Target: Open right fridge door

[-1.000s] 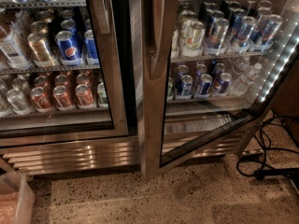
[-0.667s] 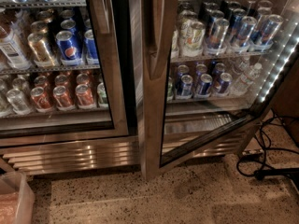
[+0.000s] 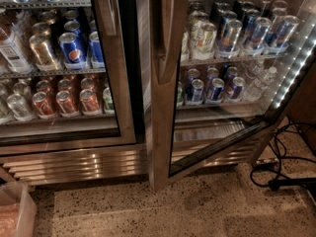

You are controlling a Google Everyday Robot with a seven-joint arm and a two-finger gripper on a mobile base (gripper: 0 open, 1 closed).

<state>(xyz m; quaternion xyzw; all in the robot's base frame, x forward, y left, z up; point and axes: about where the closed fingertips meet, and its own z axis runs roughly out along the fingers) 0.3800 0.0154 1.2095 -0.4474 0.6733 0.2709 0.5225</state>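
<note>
Right fridge door [image 3: 160, 132]: ajar — bottom edge angled out over the floor [image 3: 148, 214].
Claw: out of view — cannot tell its grip.

My single camera, close in front, tilted steeply down, facing the right fridge door [image 3: 161, 132] and the floor [image 3: 148, 211], gripper outside my frame.

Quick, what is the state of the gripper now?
Gripper: outside the camera view, so its state cannot be told.
The right fridge door stands partly open.

Out of view: gripper. Cut by top edge: right fridge door [image 3: 160, 142], upper end of handle [image 3: 166, 38].
</note>
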